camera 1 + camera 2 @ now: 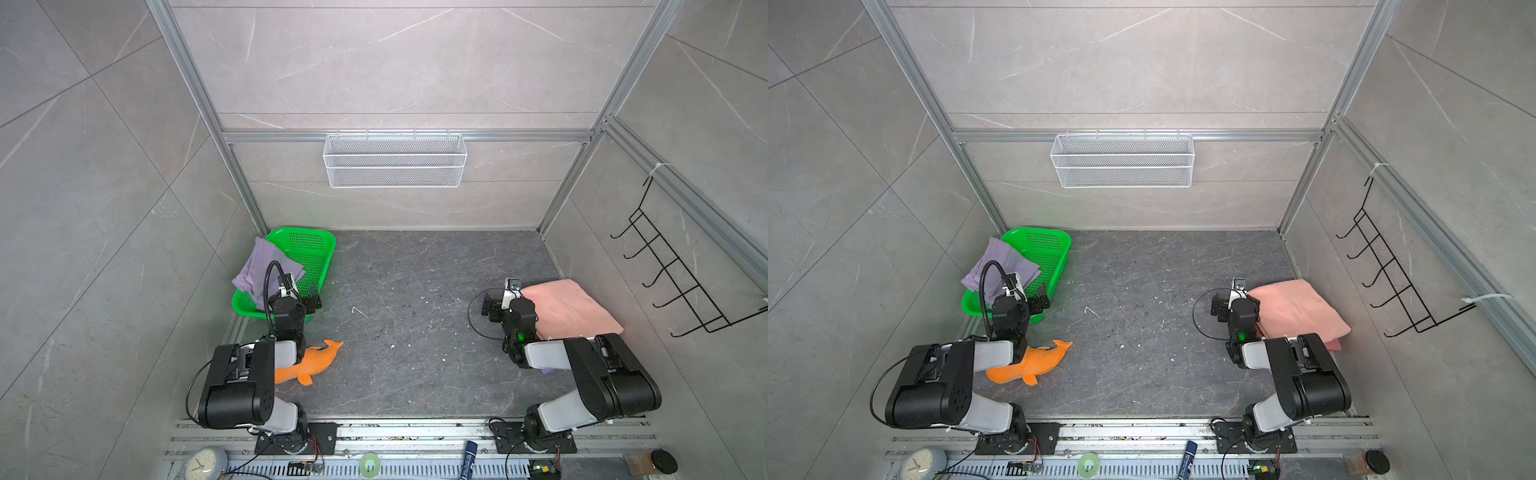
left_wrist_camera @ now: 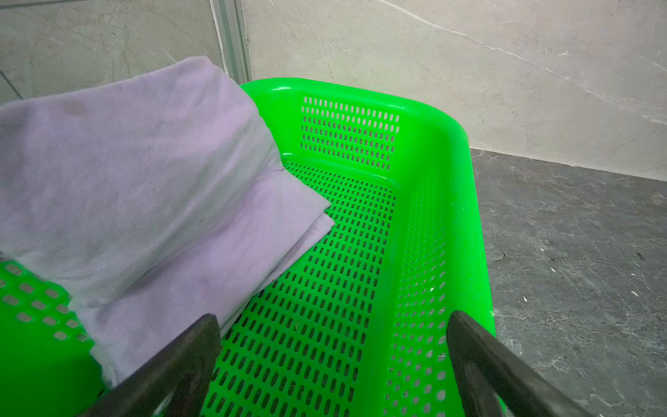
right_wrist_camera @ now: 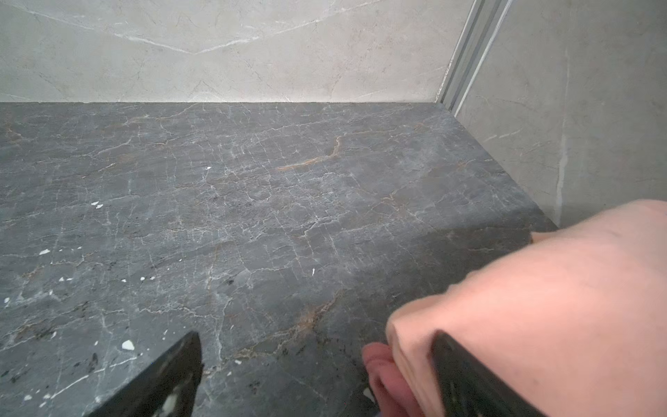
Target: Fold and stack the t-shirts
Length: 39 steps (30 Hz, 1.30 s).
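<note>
Left gripper (image 1: 312, 300) is held wide and empty over green basket (image 1: 320, 245). Lilac t-shirt (image 1: 257, 266) is draped at its 10 o'clock and judged nearest to it. Right gripper (image 1: 490, 305) is also wide, with folded salmon-pink t-shirt (image 1: 569, 305) at its 3 o'clock.

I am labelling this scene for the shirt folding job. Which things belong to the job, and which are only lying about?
Belongs to the job:
- soft lilac-purple cloth t-shirt, lying partly in the basket
- folded salmon-pink cloth t-shirt
- red cloth under it

Only lying about:
- green perforated plastic basket
- orange plush dolphin
- white wire-mesh wall basket
</note>
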{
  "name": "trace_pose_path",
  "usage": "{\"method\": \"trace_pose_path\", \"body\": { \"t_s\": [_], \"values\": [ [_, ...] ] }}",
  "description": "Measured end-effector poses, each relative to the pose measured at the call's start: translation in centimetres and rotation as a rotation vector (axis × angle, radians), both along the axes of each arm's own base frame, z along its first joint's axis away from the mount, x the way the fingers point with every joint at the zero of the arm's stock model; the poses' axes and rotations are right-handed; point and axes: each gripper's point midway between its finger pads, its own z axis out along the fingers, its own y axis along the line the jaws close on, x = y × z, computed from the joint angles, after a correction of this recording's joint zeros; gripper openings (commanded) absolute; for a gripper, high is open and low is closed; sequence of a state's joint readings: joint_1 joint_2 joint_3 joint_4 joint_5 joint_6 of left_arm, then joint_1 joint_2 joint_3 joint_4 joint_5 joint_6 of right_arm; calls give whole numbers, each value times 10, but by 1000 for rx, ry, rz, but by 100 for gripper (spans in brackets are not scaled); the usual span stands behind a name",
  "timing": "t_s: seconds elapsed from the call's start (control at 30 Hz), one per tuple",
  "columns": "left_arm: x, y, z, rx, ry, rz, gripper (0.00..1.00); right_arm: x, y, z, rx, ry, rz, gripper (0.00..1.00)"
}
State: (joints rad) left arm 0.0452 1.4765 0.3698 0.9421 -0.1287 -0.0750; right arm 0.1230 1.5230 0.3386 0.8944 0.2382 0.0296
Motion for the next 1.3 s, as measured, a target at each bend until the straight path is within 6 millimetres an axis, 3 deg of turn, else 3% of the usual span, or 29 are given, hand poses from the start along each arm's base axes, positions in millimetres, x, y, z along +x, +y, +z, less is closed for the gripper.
{"method": "trace_pose_path", "body": {
  "t_s": [1.1,1.2,1.3],
  "values": [
    [3,-2,0,0,57,-12,100,-1,1,4,-1,26,9,100],
    [7,-8,9,-7,136,-53,100,8,4,37,11,33,13,100],
    [10,-15,48,-23,137,-88,100,24,15,103,87,-62,37,100]
  ]
}}
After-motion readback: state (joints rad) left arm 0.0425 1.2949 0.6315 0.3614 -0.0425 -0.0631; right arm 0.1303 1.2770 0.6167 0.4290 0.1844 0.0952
